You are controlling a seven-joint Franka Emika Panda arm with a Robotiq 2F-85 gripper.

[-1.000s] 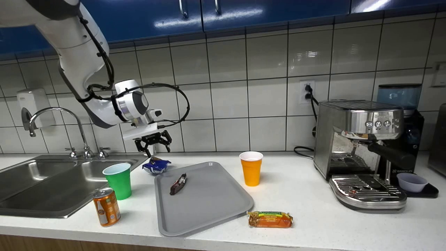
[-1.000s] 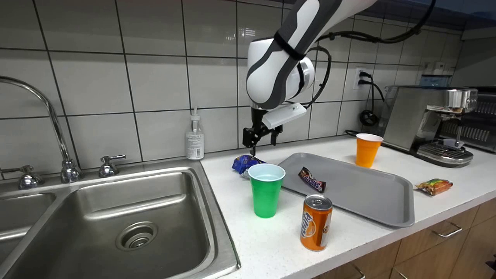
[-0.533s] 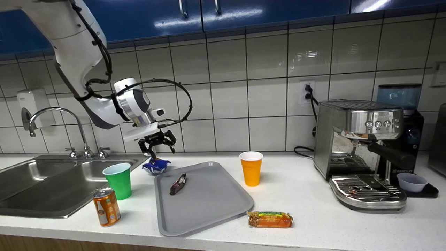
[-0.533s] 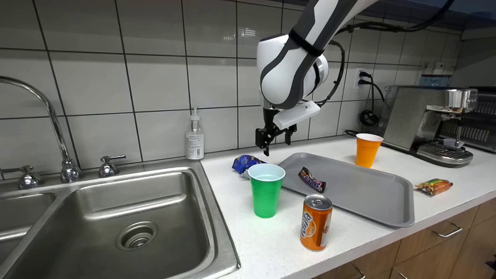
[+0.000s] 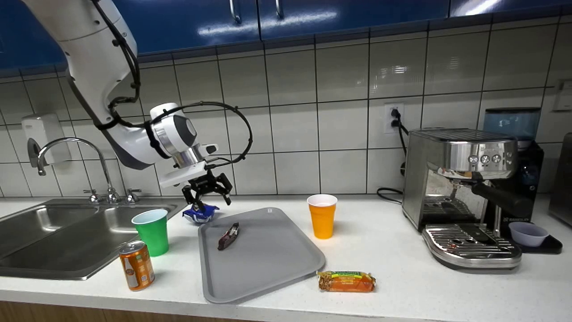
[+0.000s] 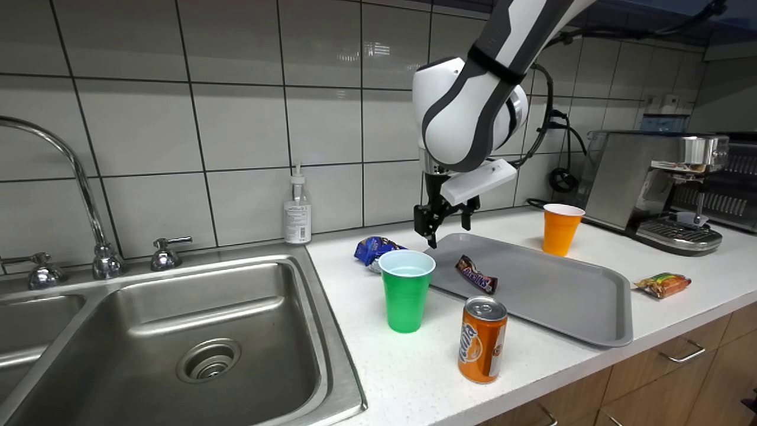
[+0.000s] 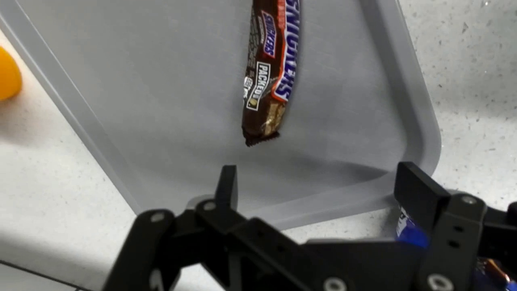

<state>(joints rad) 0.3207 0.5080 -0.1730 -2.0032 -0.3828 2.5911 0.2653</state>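
Observation:
My gripper (image 7: 317, 166) stands open in the wrist view with nothing between its fingers, over the end of a grey tray (image 7: 161, 101). Closest ahead of it lies a brown Snickers bar (image 7: 268, 76) on the tray, apart from the fingertips. A blue packet (image 7: 412, 232) is partly hidden behind one finger; in an exterior view this packet (image 6: 375, 249) rests on the counter beside the tray. There the gripper (image 6: 449, 236) hangs above the tray's back corner. A green cup (image 5: 152, 230) and an orange can (image 5: 136, 266) stand upright left of the tray.
An orange cup (image 5: 322, 217) stands right of the tray, and an orange snack packet (image 5: 346, 281) lies near its front corner. A steel sink (image 6: 236, 307) with a tall faucet (image 5: 100, 156) is at the left. A coffee machine (image 5: 460, 179) stands at the right, against the tiled wall.
In both exterior views the gripper has moved right, from above the blue packet towards the tray, and a little lower. Its jaws stay open. The objects on the counter have not moved.

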